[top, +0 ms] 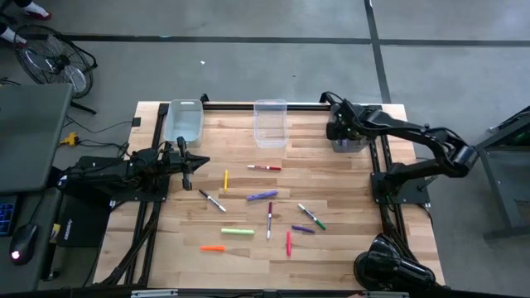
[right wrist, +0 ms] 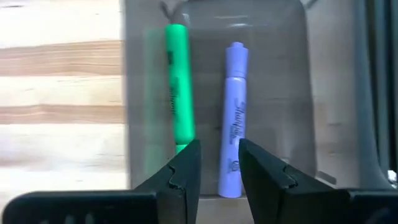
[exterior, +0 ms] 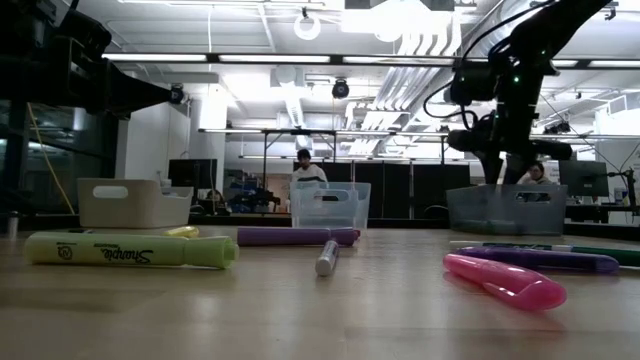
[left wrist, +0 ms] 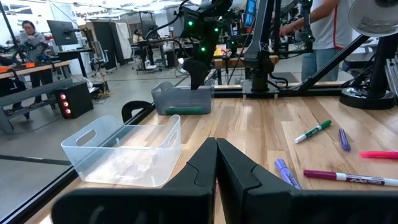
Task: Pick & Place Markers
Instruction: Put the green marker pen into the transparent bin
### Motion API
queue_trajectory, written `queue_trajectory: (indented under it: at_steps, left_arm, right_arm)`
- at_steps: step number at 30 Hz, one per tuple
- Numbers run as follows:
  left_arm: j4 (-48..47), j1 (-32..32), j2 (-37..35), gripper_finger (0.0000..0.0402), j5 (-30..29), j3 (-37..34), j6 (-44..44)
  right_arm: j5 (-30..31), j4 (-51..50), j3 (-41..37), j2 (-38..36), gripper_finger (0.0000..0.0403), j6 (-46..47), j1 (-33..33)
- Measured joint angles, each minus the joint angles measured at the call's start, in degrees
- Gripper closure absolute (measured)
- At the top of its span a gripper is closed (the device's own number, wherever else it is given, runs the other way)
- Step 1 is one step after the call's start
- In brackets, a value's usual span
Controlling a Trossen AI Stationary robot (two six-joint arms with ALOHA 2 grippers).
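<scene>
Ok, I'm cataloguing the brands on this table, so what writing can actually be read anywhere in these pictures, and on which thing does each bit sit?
"Sharpie": along the barrel of the light green highlighter lying nearest in the low view.
Print on the purple marker in the bin below the right hand: blurred, unreadable.
Print on the green highlighter beside it: blurred, unreadable.
Print on the white pen in the left wrist view: too small.

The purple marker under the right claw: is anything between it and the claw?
No. The right claw hangs open above the right bin, and the purple marker lies there beside a green marker, with nothing visible between them.
</scene>
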Motion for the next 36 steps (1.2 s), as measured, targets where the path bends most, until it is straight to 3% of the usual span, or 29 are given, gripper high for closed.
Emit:
queue_trajectory:
  at_steps: [19, 30, 36]
  left_arm:
    - [-0.01, -0.02, 0.02, 0.0400, 0.01, 0.00, 0.00]
    - [-0.01, -0.02, 0.00, 0.0400, 0.01, 0.00, 0.00]
    - [-0.01, 0.00, 0.00, 0.0400, 0.00, -0.01, 0.00]
  right_arm:
    - [-4.95, -2.35, 3.56, -11.71, 0.0306, -11.74, 5.80]
    - [-12.84, -2.46, 3.56, -13.80, 0.0306, -16.00, 16.41]
    - [-13.47, -2.48, 3.56, -13.71, 0.0306, -16.17, 23.69]
